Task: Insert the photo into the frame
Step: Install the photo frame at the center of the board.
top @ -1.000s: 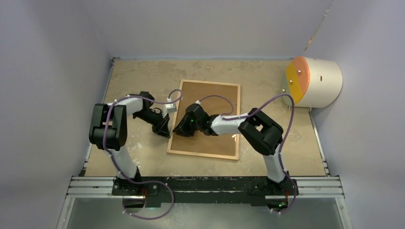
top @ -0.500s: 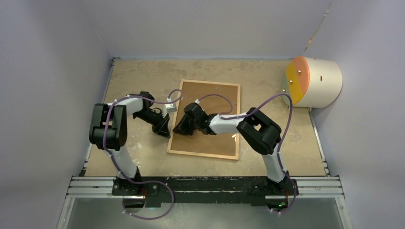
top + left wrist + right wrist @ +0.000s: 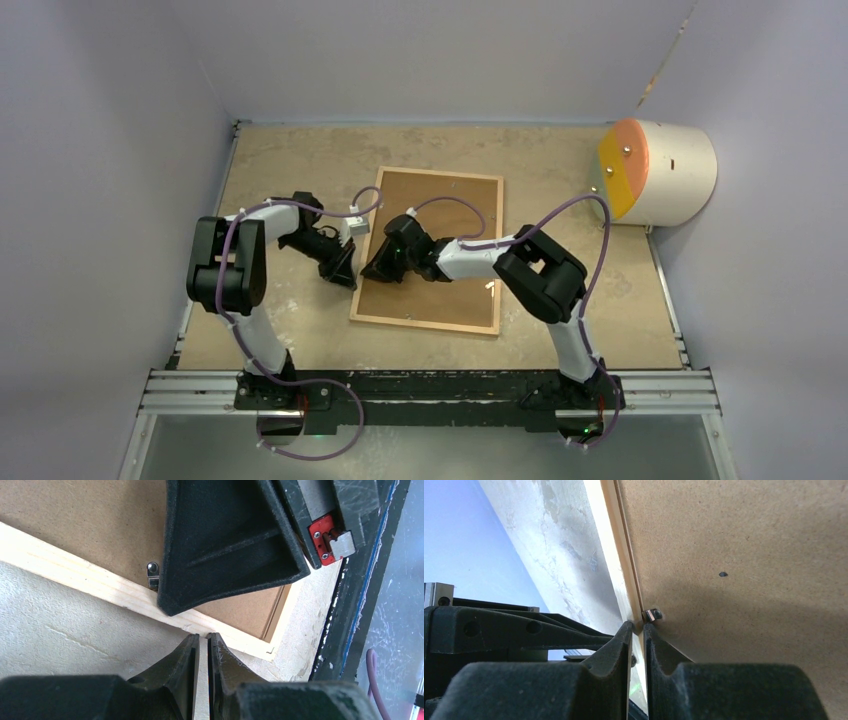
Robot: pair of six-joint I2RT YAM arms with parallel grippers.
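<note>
Frame [image 3: 425, 325] is lying back-up in the middle of the table [image 3: 290, 160], with a plain brown backing board [image 3: 450, 195] filling it inside the pale wood strips. Both arms are crowded at its left edge. The left gripper [image 3: 203, 642] has its tips right over the wood strip near the corner, fingers pretty much closed with just a thin slit between them and nothing visibly in there. The right gripper [image 3: 637, 630] is squeezed almost together too, its tips right up against a little metal tab [image 3: 652, 614] on the board's edge. Honestly can't tell if it's pinching it. A white drum with an orange face [image 3: 660, 170] sits at the far right corner.
</note>
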